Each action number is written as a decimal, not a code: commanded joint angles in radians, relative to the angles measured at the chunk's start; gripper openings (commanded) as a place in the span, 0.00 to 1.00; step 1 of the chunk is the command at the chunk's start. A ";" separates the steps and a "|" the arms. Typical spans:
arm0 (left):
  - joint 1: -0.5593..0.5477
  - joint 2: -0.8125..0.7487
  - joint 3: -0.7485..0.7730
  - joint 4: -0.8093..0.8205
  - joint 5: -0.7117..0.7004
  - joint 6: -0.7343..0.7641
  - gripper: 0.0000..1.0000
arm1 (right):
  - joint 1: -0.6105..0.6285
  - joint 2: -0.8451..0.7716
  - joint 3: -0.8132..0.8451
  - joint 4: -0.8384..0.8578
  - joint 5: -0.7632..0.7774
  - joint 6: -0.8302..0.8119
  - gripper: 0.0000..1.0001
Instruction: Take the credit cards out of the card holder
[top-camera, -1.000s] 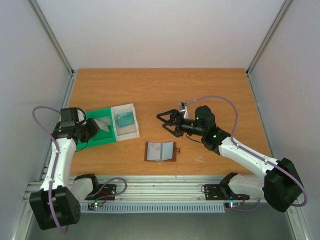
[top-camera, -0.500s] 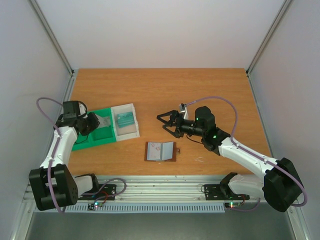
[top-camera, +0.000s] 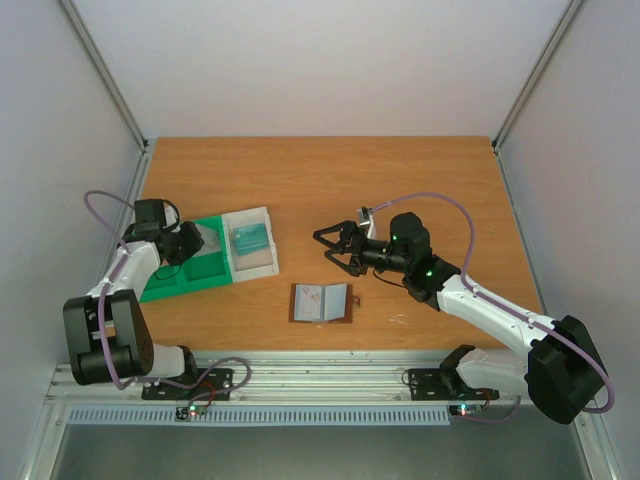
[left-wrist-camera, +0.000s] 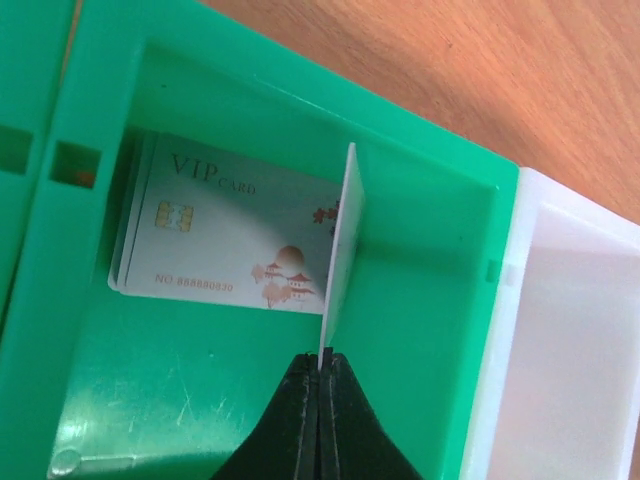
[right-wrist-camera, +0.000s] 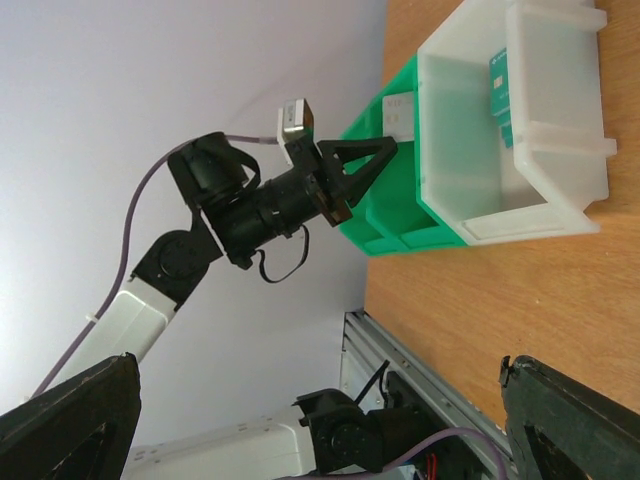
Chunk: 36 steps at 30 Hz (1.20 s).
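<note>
Left gripper (left-wrist-camera: 322, 372) is pinching a white card (left-wrist-camera: 341, 240) edge-on over the green tray (top-camera: 186, 283) (frame's left side); right gripper (top-camera: 333, 248) is hovering wide open mid-frame.

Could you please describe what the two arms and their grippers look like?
Both share one build: the left arm and right arm have white links between black joint housings. A lilac cable loops along each. The left gripper and right gripper are black, with tapered, pointed fingers. Small green lights glow on the right arm.
</note>
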 joint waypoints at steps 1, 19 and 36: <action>0.007 0.031 -0.003 0.080 -0.001 0.003 0.01 | -0.005 0.006 0.007 0.016 -0.015 -0.002 0.99; 0.007 -0.024 0.039 -0.035 -0.113 -0.031 0.40 | -0.006 -0.002 0.058 -0.246 -0.006 -0.108 0.99; 0.006 -0.252 -0.036 -0.130 0.155 -0.069 0.89 | 0.036 0.095 0.170 -0.553 0.029 -0.334 0.82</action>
